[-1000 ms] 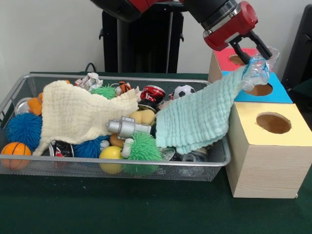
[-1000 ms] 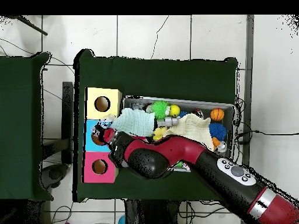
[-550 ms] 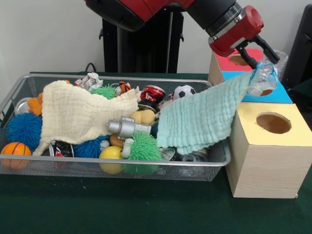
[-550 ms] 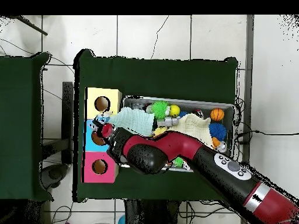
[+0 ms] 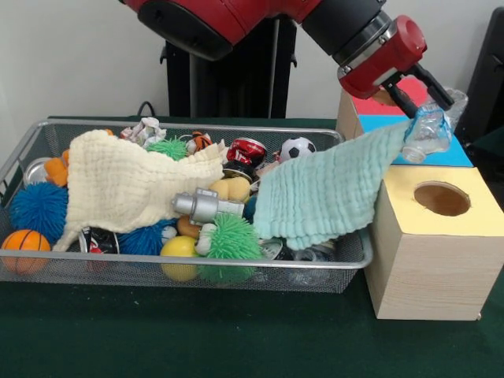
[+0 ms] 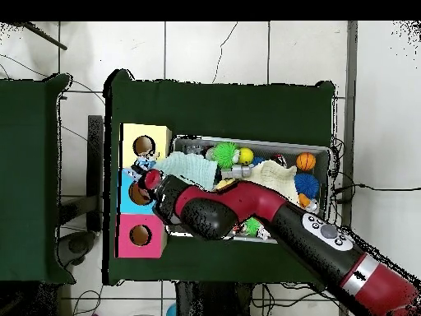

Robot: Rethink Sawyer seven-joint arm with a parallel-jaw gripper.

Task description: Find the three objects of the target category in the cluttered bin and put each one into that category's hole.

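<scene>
Nearest us on the green counter [image 5: 236,339] sits the yellow-topped box [image 5: 435,236], beside the wire bin [image 5: 47,272] of balls and cloths. Behind, we see the gripper [image 5: 425,98] with its jaws clenched on a crumpled clear plastic bottle [image 5: 429,130] above the blue box [image 5: 441,153], the mint cloth [image 5: 323,193] trailing from it into the bin.
</scene>
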